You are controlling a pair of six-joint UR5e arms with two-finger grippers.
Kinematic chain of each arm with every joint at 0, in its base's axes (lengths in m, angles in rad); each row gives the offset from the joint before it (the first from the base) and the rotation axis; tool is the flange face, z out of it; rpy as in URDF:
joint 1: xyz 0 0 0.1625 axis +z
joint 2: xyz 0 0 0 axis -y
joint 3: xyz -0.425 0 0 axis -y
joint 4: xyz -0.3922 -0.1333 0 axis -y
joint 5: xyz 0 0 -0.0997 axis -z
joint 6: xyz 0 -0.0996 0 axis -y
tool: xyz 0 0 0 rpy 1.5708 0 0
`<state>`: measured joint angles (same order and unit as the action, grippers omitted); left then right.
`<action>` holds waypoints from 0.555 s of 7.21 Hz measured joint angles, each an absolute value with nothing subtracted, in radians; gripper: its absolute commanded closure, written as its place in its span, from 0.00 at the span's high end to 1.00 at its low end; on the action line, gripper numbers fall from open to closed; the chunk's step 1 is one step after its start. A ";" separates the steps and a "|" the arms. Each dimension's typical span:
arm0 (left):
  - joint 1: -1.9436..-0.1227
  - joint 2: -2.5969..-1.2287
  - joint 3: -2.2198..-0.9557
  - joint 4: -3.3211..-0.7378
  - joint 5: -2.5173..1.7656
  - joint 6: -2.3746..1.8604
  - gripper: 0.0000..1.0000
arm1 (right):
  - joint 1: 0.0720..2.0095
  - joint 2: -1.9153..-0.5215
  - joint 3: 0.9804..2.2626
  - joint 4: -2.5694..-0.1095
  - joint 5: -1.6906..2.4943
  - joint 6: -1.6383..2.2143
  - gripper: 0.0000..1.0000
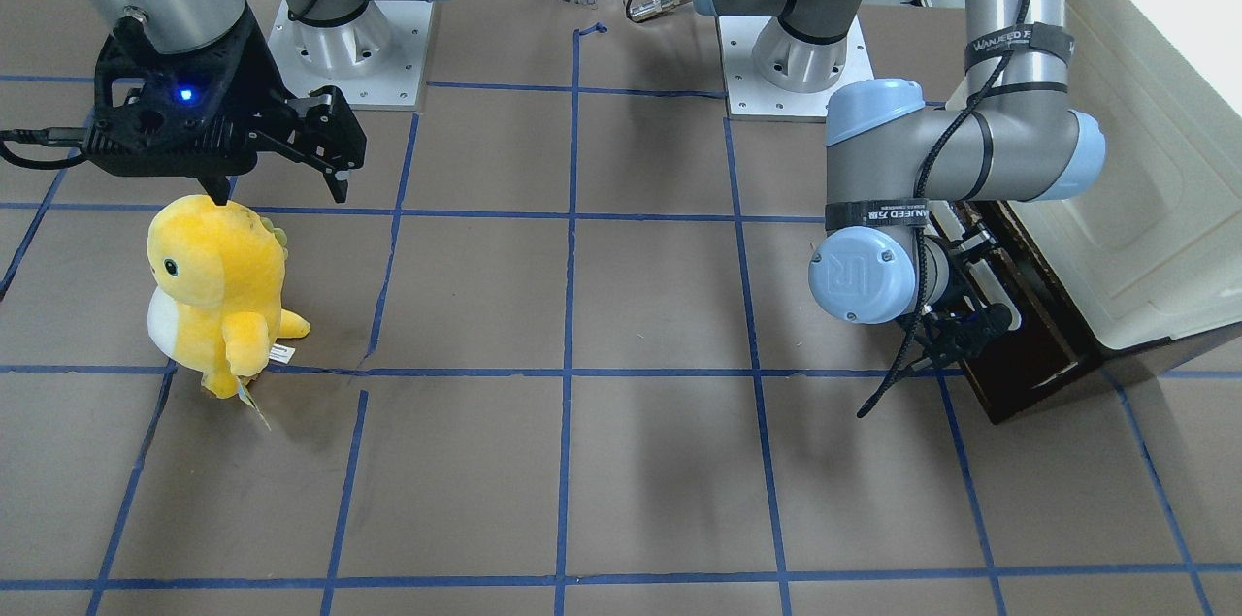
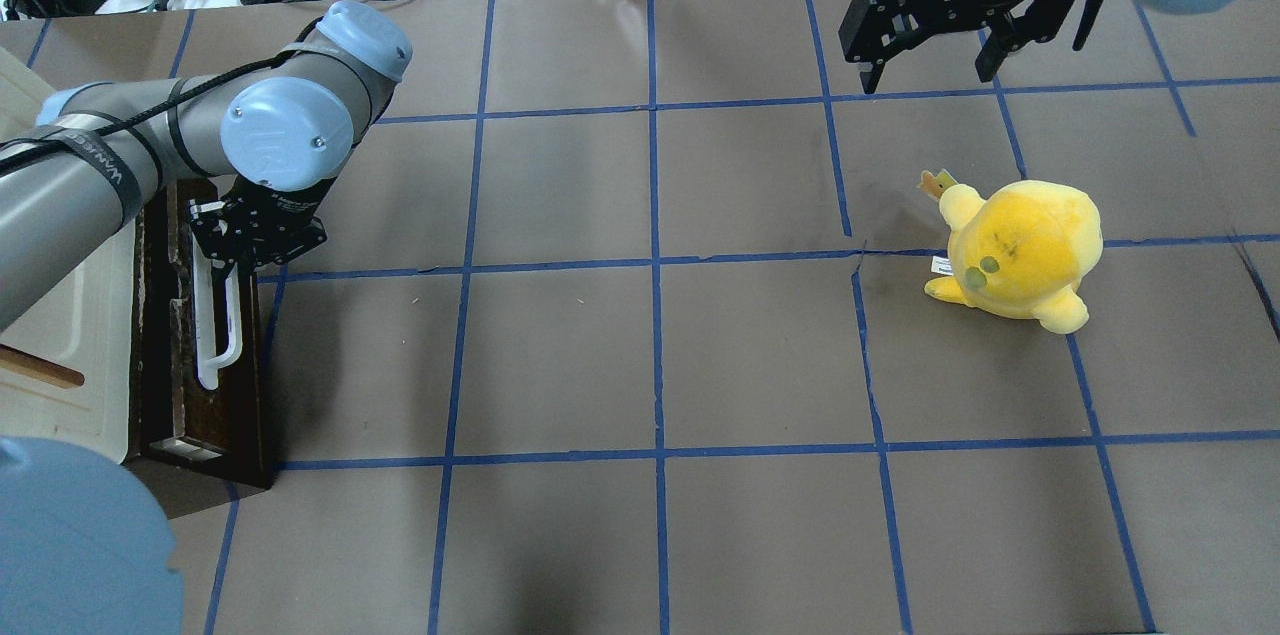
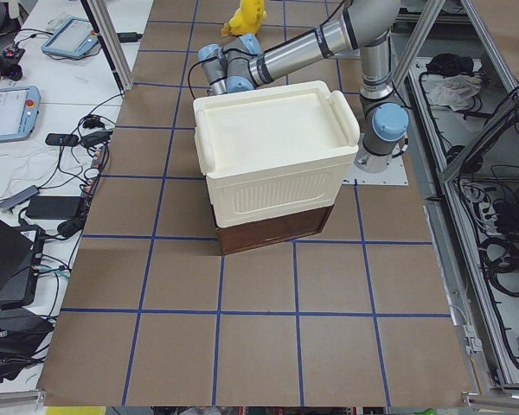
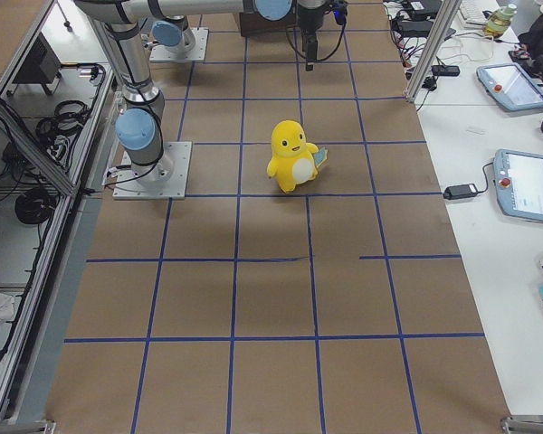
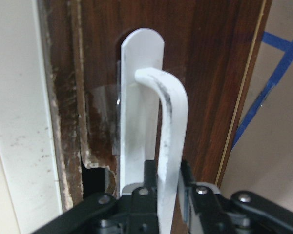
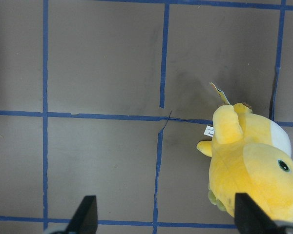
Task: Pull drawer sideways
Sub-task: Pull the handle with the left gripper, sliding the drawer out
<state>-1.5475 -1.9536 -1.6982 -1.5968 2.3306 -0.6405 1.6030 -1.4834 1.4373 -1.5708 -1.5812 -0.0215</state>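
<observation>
My left gripper (image 5: 167, 178) grips the handle (image 5: 173, 112); next I pull the drawer (image 5: 210, 73) sideways, steadily; right gripper (image 6: 166, 215) hangs wide

Yellow plush toy (image 2: 1020, 250) on the gridded table (image 2: 560, 365)
It stood upright beside a blue tape line (image 2: 560, 265), well apart from the cream-white cabinet (image 3: 272, 164).

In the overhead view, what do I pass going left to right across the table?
Cream-white cabinet → dark brown drawer → yellow plush toy. The left gripper, at the drawer's white handle, and the right gripper, level with the toy sideways, overlap these and are left out.
</observation>
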 measured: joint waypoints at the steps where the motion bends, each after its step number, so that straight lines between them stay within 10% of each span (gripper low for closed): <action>1: -1.553 -1.955 -1.697 -1.597 2.330 -0.645 0.00 | 1.603 -1.483 1.437 -1.571 -1.581 -0.021 1.00; 4: -1.568 -1.960 -1.687 -1.607 2.329 -0.662 0.00 | 1.603 -1.483 1.437 -1.571 -1.580 -0.021 1.00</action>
